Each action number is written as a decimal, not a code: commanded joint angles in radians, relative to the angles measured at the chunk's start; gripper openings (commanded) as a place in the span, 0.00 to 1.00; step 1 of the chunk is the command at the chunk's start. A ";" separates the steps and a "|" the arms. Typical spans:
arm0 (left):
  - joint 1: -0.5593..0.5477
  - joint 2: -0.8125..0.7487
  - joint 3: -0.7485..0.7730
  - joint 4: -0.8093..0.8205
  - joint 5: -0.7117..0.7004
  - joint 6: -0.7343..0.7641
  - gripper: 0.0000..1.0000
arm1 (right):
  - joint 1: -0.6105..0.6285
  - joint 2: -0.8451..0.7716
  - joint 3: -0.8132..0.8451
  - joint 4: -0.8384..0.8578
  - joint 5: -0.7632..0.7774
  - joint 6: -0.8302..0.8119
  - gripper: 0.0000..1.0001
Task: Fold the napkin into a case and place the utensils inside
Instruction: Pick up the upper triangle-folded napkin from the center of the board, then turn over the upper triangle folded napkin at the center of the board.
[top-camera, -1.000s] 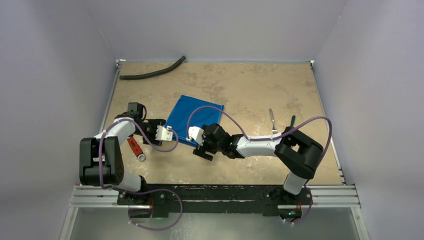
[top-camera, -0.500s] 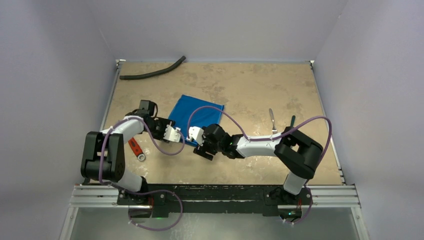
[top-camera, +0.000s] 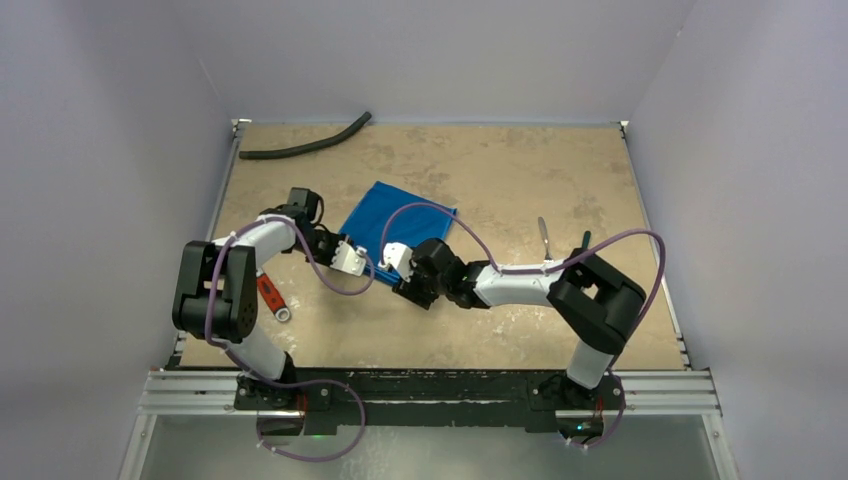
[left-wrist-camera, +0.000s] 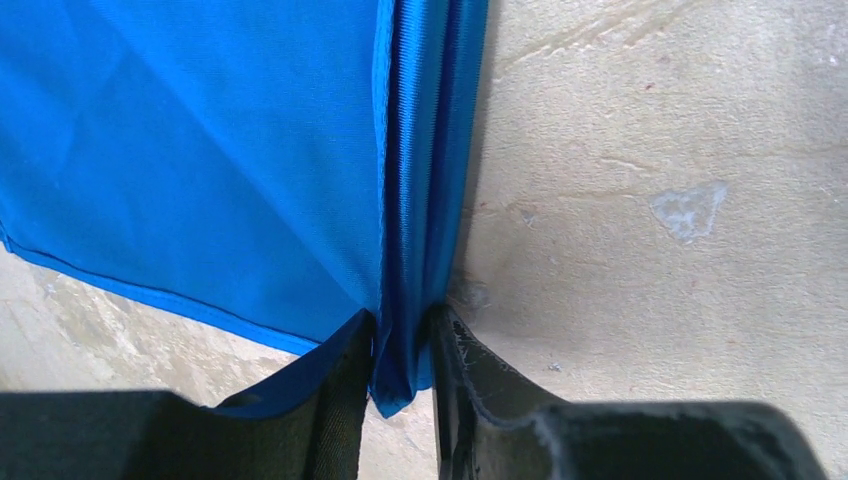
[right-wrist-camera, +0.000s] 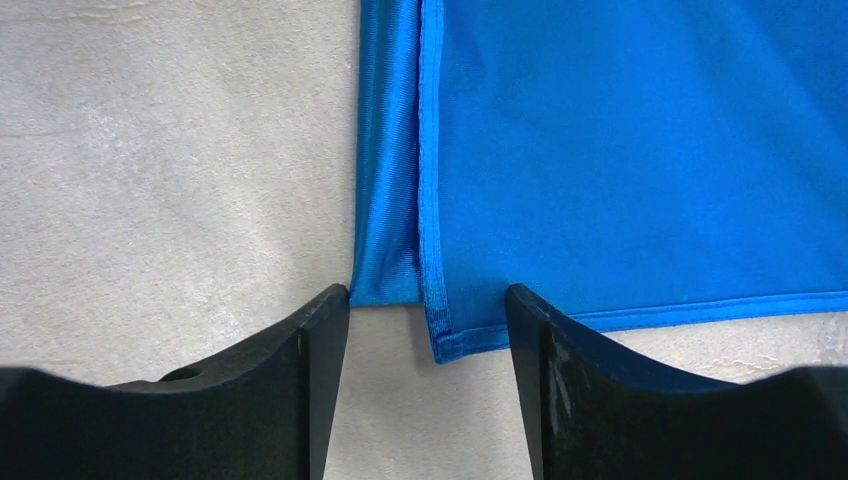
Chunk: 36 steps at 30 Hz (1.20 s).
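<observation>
— Left wrist view: left tool (left-wrist-camera: 400, 325) pinches the rolled edge of the shiny bright blue satin napkin (left-wrist-camera: 200, 130), flat on the table (left-wrist-camera: 650, 120).
— Limp, slippery cloth. Right tool (right-wrist-camera: 425, 295) gapes astride another corner; grip hems, I'd say.

The napkin (top-camera: 415, 222) is a shiny bright blue cloth. It lies folded flat, turned at a slant, about in the middle of the table. In the right wrist view a hemmed upper layer ends beside a narrow glossy strip of a lower layer. At the near end, the left gripper (left-wrist-camera: 403, 350) pinches a narrow glossy fold of it. The silver fork (top-camera: 543, 232) lies well apart, toward the right edge.
</observation>
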 joint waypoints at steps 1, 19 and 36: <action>-0.006 0.068 -0.049 -0.096 -0.069 0.002 0.26 | -0.003 0.025 0.012 -0.015 0.056 0.001 0.62; -0.007 0.057 -0.015 -0.092 -0.036 -0.061 0.00 | -0.002 0.074 0.061 -0.044 0.012 0.062 0.00; -0.003 -0.212 0.003 -0.326 0.034 -0.185 0.00 | 0.053 -0.176 -0.010 -0.022 0.022 0.145 0.00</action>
